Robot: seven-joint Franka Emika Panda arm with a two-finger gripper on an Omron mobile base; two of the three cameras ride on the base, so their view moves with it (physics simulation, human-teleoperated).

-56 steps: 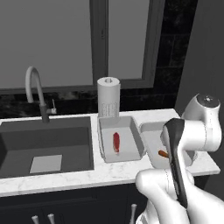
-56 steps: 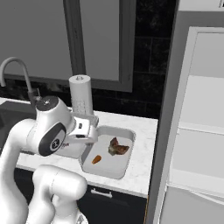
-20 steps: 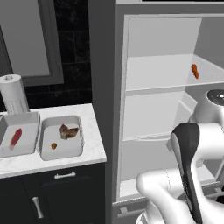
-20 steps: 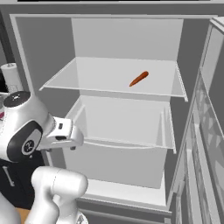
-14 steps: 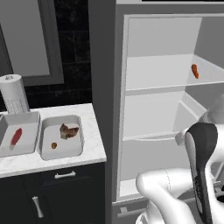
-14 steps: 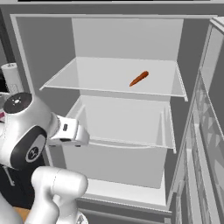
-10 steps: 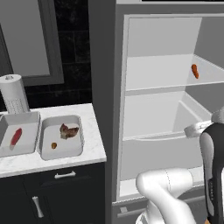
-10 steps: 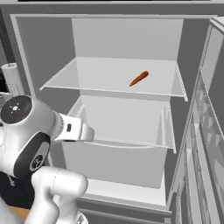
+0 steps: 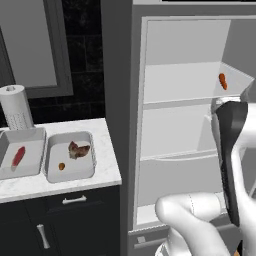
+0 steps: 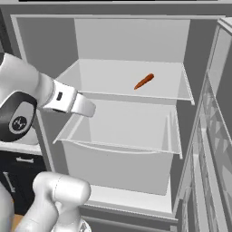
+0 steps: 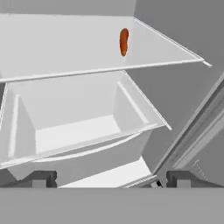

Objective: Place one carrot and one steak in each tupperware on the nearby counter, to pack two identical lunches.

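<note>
The gripper (image 11: 111,179) has its jaws spread to full width with nothing between them; in the hand view one dark fingertip (image 11: 41,178) sits at 8 o'clock and the other at 4 o'clock. The jaws face into an open fridge (image 10: 131,41). Straight ahead of them is a clear drawer bin (image 11: 74,127), well apart from the tips. Above the bin is a shelf (image 11: 57,57), and on it lies a carrot (image 11: 124,41), at roughly 12 o'clock in the hand view, toward the shelf's right side.

In the right base view the same carrot (image 10: 144,81) lies at about 1 o'clock on the shelf (image 10: 113,81), with the forearm (image 10: 68,100) reaching in at 9 o'clock, below shelf height. In the left base view the carrot (image 9: 222,81) shows at 2 o'clock.

Outside the fridge, at 8 o'clock in the left base view, the counter (image 9: 107,165) carries two tupperware trays side by side. The right tupperware (image 9: 70,172) holds the brown steak (image 9: 79,149) and a second carrot (image 9: 61,166). The left tupperware (image 9: 30,170) holds the red steak (image 9: 17,156). A paper towel roll (image 9: 16,107) stands upright just behind the left tray.
</note>
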